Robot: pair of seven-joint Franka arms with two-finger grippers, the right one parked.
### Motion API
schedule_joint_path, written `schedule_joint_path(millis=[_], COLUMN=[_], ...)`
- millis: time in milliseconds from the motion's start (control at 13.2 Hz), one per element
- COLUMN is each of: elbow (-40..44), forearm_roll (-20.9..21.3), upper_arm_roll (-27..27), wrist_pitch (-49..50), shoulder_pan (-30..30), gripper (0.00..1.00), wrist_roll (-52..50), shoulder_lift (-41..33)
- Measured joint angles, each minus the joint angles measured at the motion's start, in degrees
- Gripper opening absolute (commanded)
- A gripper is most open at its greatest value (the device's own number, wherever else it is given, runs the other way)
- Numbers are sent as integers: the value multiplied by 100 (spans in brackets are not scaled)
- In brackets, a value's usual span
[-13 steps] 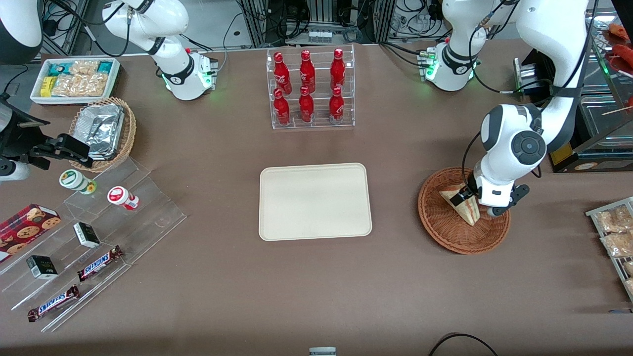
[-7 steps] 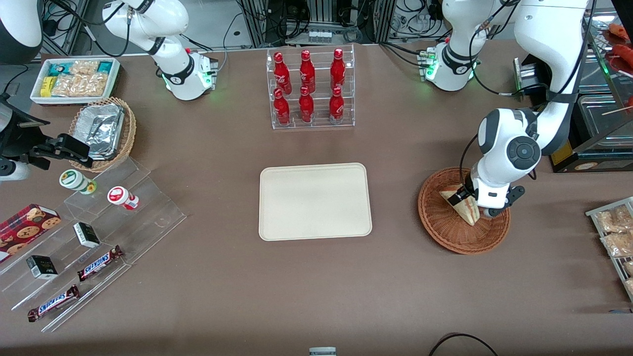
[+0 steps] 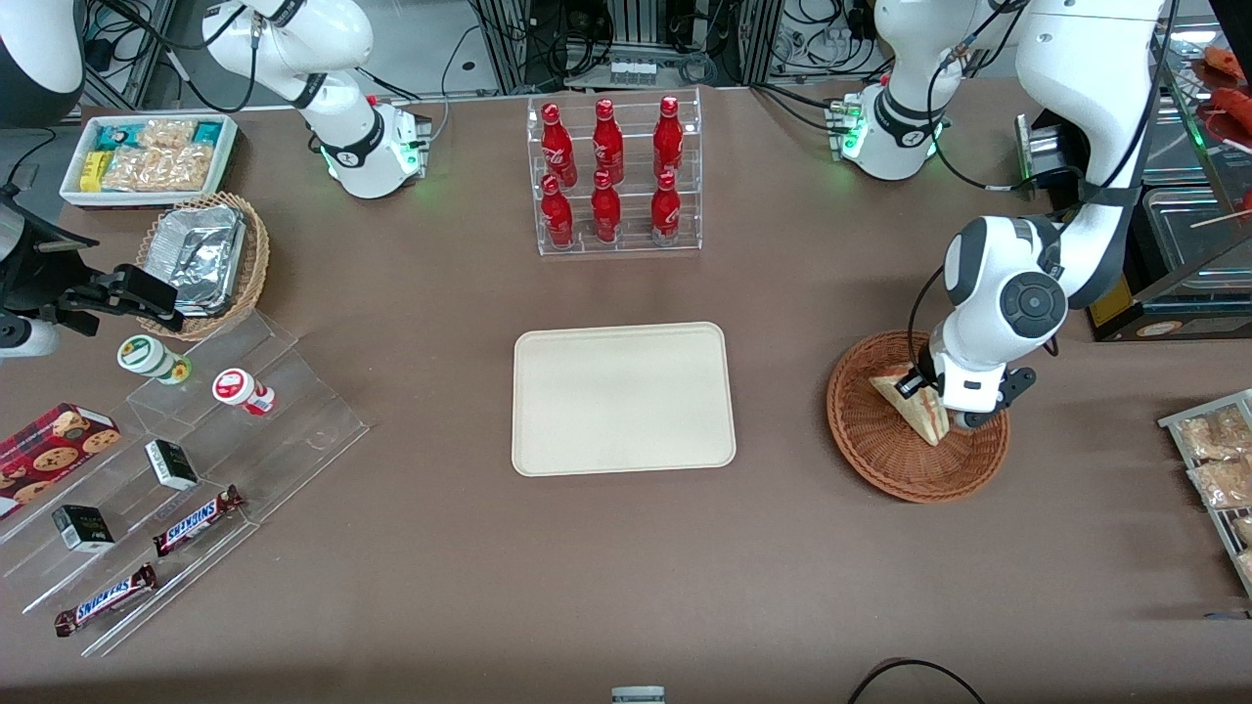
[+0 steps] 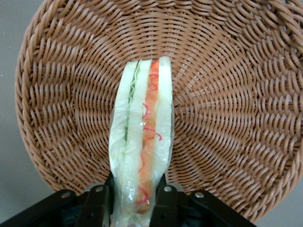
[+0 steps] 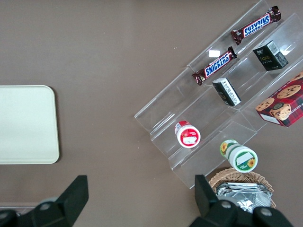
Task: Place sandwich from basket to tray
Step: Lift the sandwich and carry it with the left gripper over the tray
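The sandwich [image 3: 912, 406] [image 4: 142, 142], a pale wedge in clear wrap with orange, red and green filling along its cut edge, stands on edge in the reddish-brown wicker basket [image 3: 880, 455] [image 4: 236, 109]. My gripper [image 3: 929, 396] [image 4: 135, 201] is down inside the basket, its two black fingers [image 4: 98, 205] pressed against the sandwich's two bread faces, shut on it. The cream tray [image 3: 623, 398] lies bare at mid-table, beside the basket toward the parked arm's end.
A clear rack of red bottles [image 3: 611, 176] stands farther from the front camera than the tray. Packaged snacks on a wire rack [image 3: 1218, 460] lie at the working arm's end, and a dark display case [image 3: 1174, 244] stands near the basket.
The working arm sank lower and shifted slightly over the basket, bringing the gripper down around the sandwich. The sandwich and the basket stayed where they were.
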State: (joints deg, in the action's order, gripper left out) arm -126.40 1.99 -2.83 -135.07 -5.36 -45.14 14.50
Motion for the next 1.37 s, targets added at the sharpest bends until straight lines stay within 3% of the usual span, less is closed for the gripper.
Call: schedule_joint_path(millis=[455,986,1138,1366], elbow=[953,1546,1915,2498], forearm_roll=[0,-5,-5,-1], upper_arm_roll=[-193,-1482,-1791,-1845], wrist_pitch=[1386,1657,1676,1730], shoulder_pan=[-4,-45,-240,-905], gripper=[0,0,0,0], wrist_roll=[7,-73,-345,-539], shoulder_lift=[-249,19,313,740])
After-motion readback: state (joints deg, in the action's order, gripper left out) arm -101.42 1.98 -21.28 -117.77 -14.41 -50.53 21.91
